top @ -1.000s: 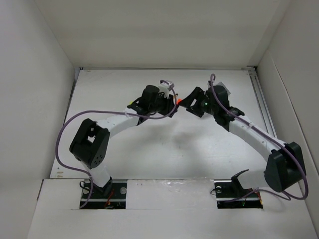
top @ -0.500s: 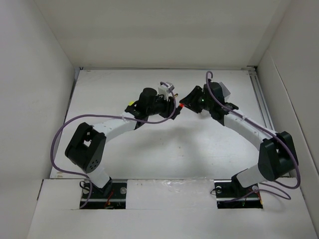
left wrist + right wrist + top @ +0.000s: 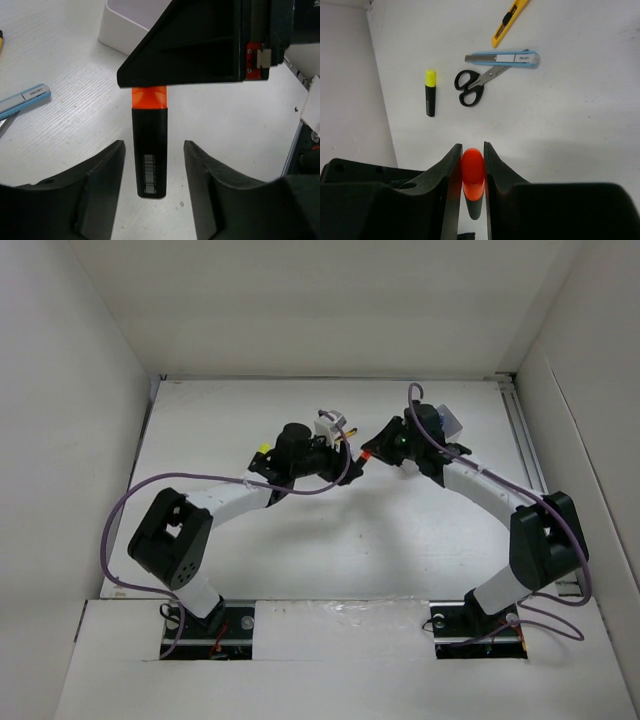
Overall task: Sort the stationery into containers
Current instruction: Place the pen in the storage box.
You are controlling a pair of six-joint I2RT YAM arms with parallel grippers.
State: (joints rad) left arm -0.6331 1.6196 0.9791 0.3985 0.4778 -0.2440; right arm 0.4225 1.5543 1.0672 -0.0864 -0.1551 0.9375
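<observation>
My right gripper (image 3: 472, 152) pinches the glossy orange cap of the black marker (image 3: 473, 180); my left gripper (image 3: 153, 150) stands parted, its matte fingers clear of the marker's flat-sided barrel; the thin-walled white box (image 3: 120, 35) sits just beyond; the black-handled scissors (image 3: 472, 87) lie apart.

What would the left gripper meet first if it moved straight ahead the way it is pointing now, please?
Probably the right gripper, shut on the orange cap of the black marker directly ahead; the marker's body lies between the open fingers of the left gripper.
</observation>
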